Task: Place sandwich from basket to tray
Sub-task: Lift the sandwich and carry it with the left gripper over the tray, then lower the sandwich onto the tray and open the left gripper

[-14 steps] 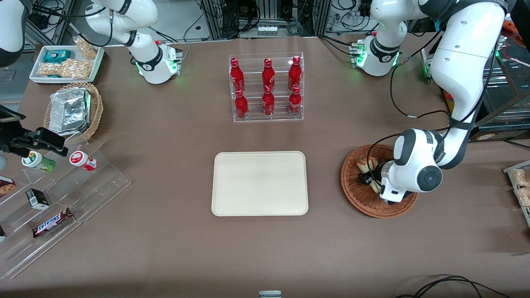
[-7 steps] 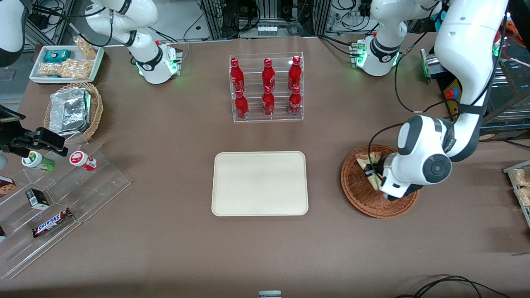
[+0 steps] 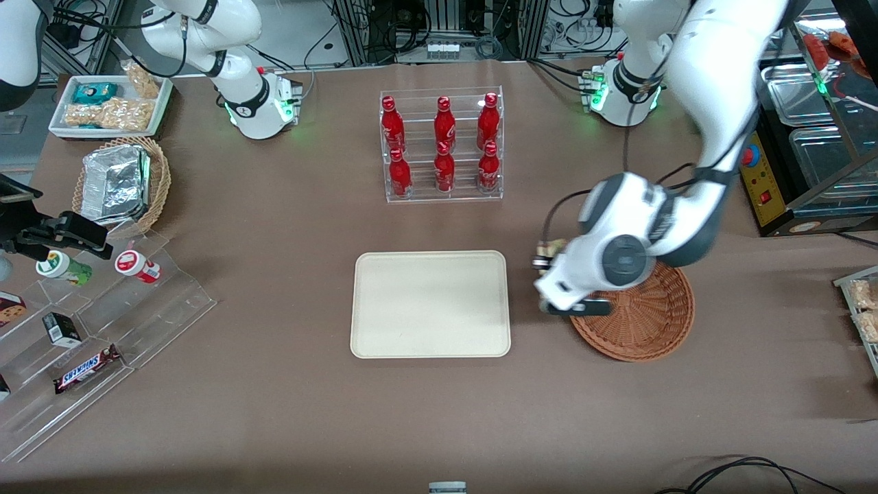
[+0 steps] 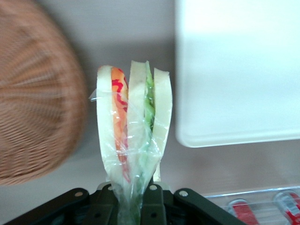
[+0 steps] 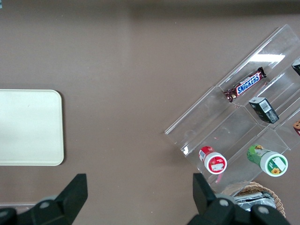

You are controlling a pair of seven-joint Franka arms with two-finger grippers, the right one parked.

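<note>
Sandwich (image 4: 133,136) pinched by its narrow tip in the tool (image 4: 132,199), slices on edge, between basket (image 3: 645,322) and tray (image 3: 430,303).

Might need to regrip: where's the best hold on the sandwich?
Probably keep this hold: the end effector pinches the sandwich across its flat bread faces at one narrow end, above the table between basket and tray.

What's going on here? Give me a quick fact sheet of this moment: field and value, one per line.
gripper: shut on the sandwich, held above the table between basket and tray
sandwich: clear-wrapped wedge, out of the basket, not yet on the tray
basket: round wicker, no sandwich seen in it
tray: cream, nothing on it
bottle rack: six red bottles, farther from the front camera than the tray
</note>
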